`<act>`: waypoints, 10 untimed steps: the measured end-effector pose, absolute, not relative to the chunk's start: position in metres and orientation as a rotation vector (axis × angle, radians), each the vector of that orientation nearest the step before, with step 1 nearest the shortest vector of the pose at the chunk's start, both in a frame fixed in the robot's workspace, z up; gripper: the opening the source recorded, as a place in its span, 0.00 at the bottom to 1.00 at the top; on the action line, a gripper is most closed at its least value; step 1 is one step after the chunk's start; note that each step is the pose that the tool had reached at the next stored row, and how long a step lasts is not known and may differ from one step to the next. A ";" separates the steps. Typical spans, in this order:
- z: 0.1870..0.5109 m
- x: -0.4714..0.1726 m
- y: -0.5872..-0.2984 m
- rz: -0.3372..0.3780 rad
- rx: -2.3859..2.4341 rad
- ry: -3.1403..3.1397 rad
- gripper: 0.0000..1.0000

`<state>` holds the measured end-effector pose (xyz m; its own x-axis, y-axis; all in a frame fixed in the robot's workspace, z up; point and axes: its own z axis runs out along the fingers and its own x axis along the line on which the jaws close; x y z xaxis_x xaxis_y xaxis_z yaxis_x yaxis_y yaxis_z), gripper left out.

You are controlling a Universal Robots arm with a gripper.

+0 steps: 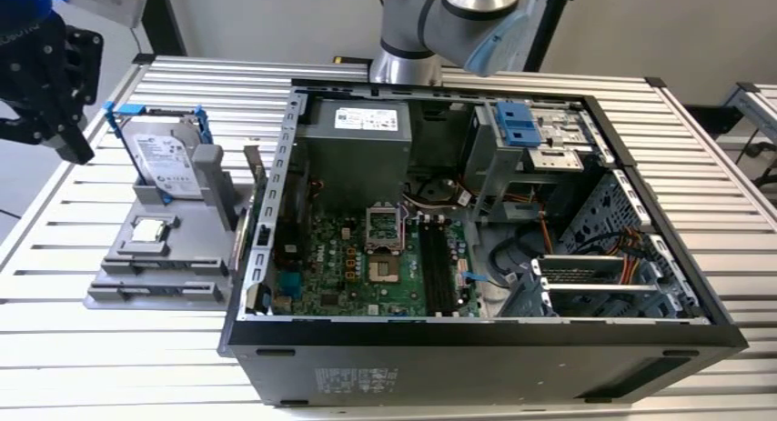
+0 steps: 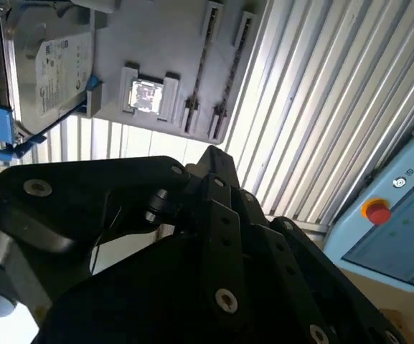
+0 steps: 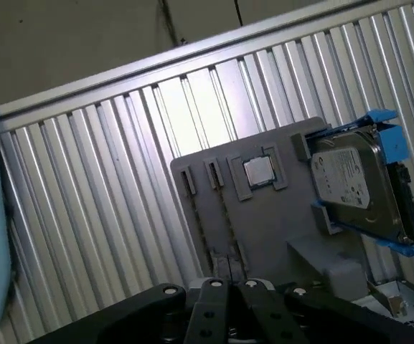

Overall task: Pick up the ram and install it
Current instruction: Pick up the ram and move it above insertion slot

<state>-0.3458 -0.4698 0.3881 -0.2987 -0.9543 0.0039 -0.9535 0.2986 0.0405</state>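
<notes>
Approach stage, by judgement. Exterior view: black robot gripper [image 1: 49,103] hangs over the ribbed aluminium table [image 1: 122,357] near its far corner on the exterior view's left, beside the silver hard drive with blue rails [image 1: 164,157] standing on the grey plastic parts fixture [image 1: 134,257]. The open black computer case [image 1: 486,366] occupies mid-table.

Claw state: closed.

Second wrist view: narrow grooves [image 2: 201,64] cross the fixture. First wrist view: same grooves [image 3: 221,211]. Whether the ram sits there cannot be told. A grasp calls for lengthwise alignment.
</notes>
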 end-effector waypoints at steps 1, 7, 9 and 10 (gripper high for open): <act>0.388 -0.346 -0.470 -0.047 1.867 -2.492 0.00; 0.388 -0.346 -0.470 -0.044 1.999 -2.385 0.00; 0.388 -0.346 -0.470 -0.043 2.042 -2.348 0.00; 0.388 -0.346 -0.470 -0.043 2.063 -2.329 0.00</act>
<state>-0.3458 -0.4698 0.3881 -0.1205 -0.9927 0.0039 -0.9919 0.1206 0.0404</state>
